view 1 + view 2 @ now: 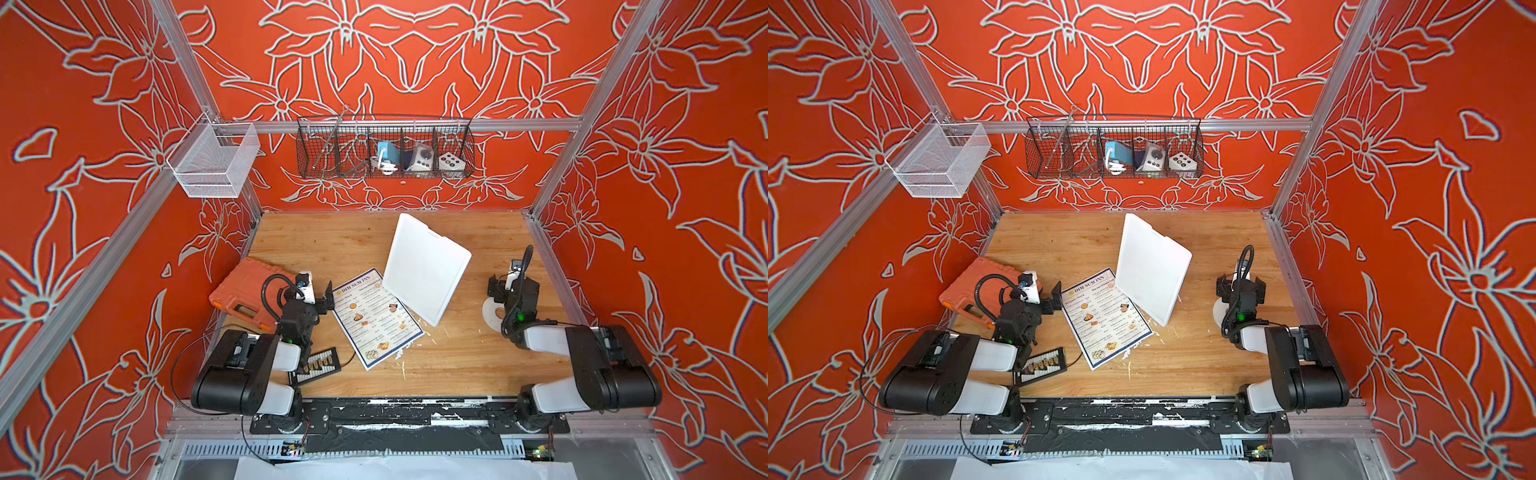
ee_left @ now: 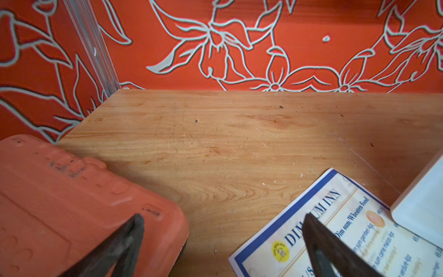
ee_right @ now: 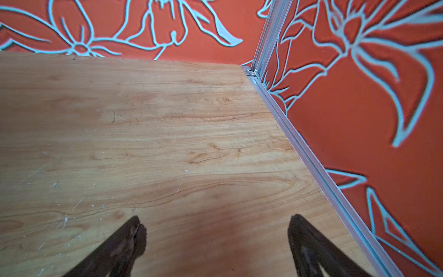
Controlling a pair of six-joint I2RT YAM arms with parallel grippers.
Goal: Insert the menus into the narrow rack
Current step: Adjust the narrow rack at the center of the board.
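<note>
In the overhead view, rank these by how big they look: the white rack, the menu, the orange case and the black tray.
1. white rack
2. menu, one edge hidden by the rack
3. orange case, partly hidden by the left arm, so its place against the menu is unsure
4. black tray, clearly smallest

I had both arms folded low at the near edge of the desk (image 1: 457,365); left pincer (image 2: 223,219) and right pincer (image 3: 217,221) gaped wide, holding nothing.
</note>
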